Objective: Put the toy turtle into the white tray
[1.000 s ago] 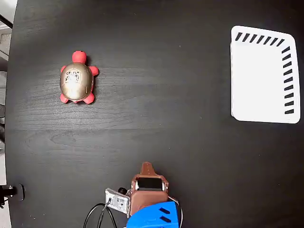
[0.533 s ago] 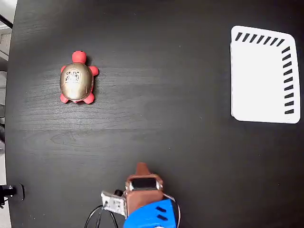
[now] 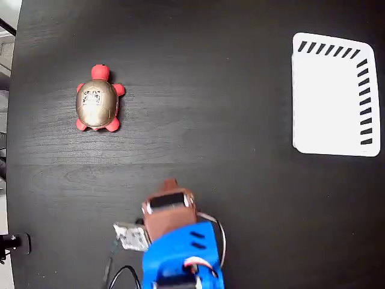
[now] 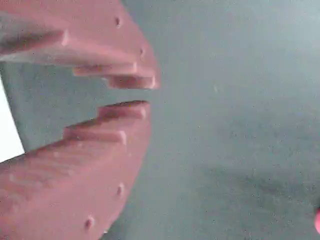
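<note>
Nearest me, the gripper (image 4: 142, 95) hangs empty over the table (image 3: 210, 120), its jaws almost closed with a thin gap between the tips. The turtle (image 3: 96, 102) sits untouched at far left and the tray (image 3: 331, 96) lies empty at far right, so the whole job remains. The wrist view is blurred, catching only a pink sliver at its right edge.

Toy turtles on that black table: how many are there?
1. The toy turtle sits near the table's upper left in the fixed view, far from the white tray at the right. Nothing looks hidden.
</note>
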`<state>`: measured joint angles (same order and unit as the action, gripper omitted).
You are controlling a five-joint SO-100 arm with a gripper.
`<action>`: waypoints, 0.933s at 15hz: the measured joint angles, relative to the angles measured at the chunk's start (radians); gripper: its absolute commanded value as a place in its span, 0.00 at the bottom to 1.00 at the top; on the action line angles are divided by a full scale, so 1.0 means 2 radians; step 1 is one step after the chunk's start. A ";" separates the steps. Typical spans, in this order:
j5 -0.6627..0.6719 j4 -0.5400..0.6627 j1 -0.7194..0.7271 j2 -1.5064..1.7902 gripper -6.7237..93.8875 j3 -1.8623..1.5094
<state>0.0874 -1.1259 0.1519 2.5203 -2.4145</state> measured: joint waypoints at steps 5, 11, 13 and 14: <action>0.011 -0.007 0.009 -0.269 0.06 0.243; 0.132 -0.104 0.033 -0.502 0.06 0.497; 0.169 -0.139 0.052 -0.550 0.06 0.557; 0.191 -0.158 0.061 -0.584 0.06 0.594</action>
<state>0.4694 -1.4419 0.2730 1.3514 -1.2257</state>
